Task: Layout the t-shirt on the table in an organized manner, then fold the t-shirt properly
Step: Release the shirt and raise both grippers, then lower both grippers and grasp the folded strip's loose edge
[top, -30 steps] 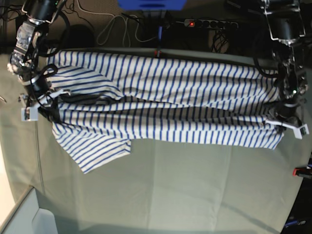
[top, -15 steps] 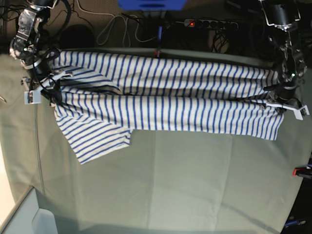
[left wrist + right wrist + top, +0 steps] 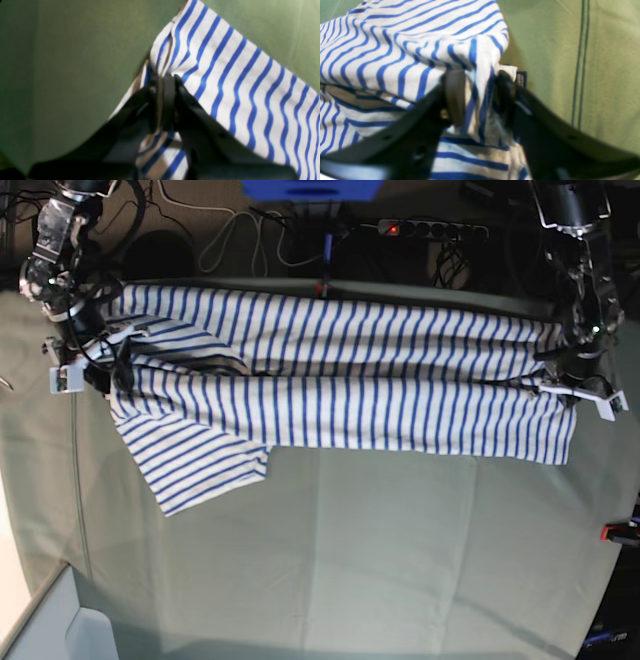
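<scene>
Across the far half of the green counter (image 3: 400, 560) the striped t-shirt (image 3: 340, 380) is lying stretched sideways — the left fingers (image 3: 163, 100) are pinching its hem corner tight, while the right fingers (image 3: 477, 97) are standing parted around a bunched fold by the dark neck tag (image 3: 521, 78).
</scene>
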Motion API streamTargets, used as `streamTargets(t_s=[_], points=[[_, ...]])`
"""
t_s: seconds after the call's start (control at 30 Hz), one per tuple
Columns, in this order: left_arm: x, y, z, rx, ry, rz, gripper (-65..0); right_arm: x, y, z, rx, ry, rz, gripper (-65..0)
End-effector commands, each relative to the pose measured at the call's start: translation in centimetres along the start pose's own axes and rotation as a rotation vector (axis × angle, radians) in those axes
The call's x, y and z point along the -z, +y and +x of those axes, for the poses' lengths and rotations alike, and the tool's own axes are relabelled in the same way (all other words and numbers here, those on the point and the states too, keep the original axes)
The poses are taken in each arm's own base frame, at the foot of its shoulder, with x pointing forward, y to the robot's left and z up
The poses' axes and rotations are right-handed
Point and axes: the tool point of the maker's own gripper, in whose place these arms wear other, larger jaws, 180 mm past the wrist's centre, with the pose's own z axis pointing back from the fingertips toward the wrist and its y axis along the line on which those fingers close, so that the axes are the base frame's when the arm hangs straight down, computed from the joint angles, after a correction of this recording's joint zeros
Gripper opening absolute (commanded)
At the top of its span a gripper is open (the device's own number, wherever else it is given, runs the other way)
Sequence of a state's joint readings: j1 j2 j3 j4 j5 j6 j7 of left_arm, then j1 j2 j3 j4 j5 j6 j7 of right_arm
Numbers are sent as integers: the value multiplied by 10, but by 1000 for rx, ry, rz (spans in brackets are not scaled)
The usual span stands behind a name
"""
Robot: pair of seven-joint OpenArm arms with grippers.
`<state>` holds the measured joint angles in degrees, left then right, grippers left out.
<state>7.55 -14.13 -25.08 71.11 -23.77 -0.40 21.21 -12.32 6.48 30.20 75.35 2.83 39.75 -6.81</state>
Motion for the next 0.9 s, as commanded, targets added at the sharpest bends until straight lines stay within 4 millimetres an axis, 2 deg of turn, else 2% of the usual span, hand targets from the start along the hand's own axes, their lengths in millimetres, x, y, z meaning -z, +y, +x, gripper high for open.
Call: streamTargets(t_s=[0.0, 0.07, 0.17, 0.27, 0.33, 0.4, 0.43, 0.53, 0.6, 0.73, 0.87], points=[[-3, 0, 22, 15, -57, -6, -599, -2, -5, 17, -12, -56, -4, -381], [-9, -6, 29, 27, -56, -23, -542, -2, -5, 18, -9, -60, -4, -356], [-22, -15, 37, 49, -63, -47, -420, -4, -7, 25, -22, -76, -9, -352], [-34, -2, 53, 28, -100, -19, -308, -16, -10, 36, -51, -103, -31, -349], [-37, 5, 58, -16, -120, 3, -279, -19, -9, 47, -72, -126, -32, -349], [-37, 13, 76, -57, -164, 29, -271, -18, -6, 53, -74, -142, -30, -348], [-31, 14, 85, -79, -178, 36, -270, -17, -6, 54, -78, -143, -31, -348], [-2, 17, 87, -140, -141, 50, -270, -10, -6, 68, -83, -174, -30, -348], [18, 19, 89, -180, -106, 56, -270, -8, -5, 69, -84, -160, -29, -348], [42, 16, 93, -237, -67, 59, -270, -2, -7, 70, -87, -122, -34, -348], [58, -4, 87, -177, -11, 29, -270, -1, -8, 67, -89, -101, -36, -348]])
